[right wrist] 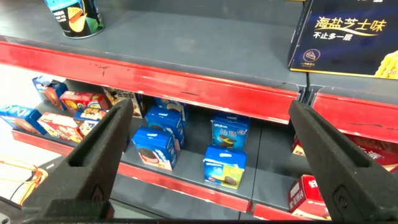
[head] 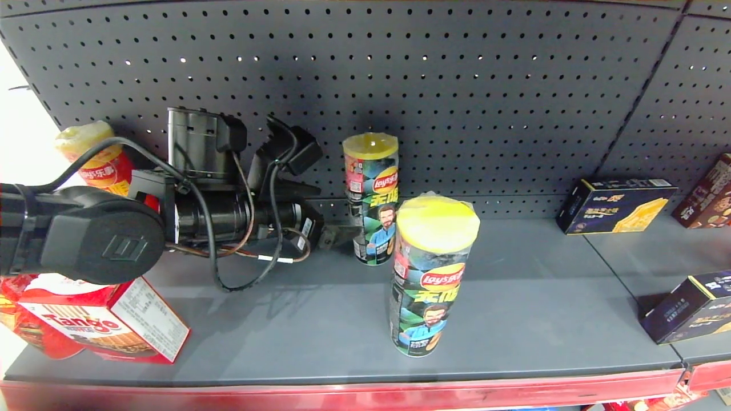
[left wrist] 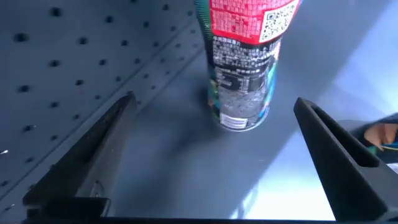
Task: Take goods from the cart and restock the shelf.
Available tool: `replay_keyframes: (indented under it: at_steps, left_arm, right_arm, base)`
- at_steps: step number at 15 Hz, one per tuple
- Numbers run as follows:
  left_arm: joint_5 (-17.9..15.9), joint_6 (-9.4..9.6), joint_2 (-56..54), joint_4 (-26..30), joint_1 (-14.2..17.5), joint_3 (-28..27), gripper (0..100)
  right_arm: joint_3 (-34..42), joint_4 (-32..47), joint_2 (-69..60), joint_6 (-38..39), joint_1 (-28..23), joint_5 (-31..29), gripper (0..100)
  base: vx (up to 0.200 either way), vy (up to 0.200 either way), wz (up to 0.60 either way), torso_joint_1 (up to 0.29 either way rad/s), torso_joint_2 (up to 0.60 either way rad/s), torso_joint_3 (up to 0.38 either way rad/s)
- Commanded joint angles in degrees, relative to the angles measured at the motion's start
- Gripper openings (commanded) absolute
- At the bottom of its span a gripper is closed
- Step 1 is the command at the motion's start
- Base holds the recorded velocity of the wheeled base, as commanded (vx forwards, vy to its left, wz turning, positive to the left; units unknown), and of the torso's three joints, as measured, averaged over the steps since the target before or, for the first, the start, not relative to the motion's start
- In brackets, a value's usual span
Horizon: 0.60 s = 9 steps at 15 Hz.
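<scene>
tall yellow-lidded crisp tube (head: 371,200) stands upright at the back of the grey metal shelf (head: 542,297), left gripper (head: 330,220) wide open around it, not touching. a twin tube (head: 434,274) stands in front. right gripper (right wrist: 211,109) is wide too, empty, so more restocking is likely.

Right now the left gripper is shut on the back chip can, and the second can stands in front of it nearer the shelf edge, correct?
Not quite. The left gripper is open, not shut: the left wrist view shows the back chip can standing on the shelf with gaps to both spread fingers. The second can does stand in front, nearer the edge.
</scene>
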Motion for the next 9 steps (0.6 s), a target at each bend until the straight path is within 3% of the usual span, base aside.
replay_keyframes:
  at_steps: [1,7,9]
  left_arm:
    - [0.89,-0.23,-0.7,-0.71,0.17,0.03,100]
    - [5.46,-0.5,0.97,-2.73,0.17,-0.41,100]
    - [7.83,-1.64,2.37,-2.82,0.08,-2.08,100]
  right_arm:
    - [0.0,-0.02,0.07,-0.02,0.06,0.03,100]
    - [0.0,-0.02,0.07,-0.02,0.06,0.03,100]
    - [0.0,-0.02,0.07,-0.02,0.06,0.03,100]
  base:
    - [0.0,0.0,0.0,0.0,0.0,0.0]
    - [0.0,0.0,0.0,0.0,0.0,0.0]
    - [0.0,0.0,0.0,0.0,0.0,0.0]
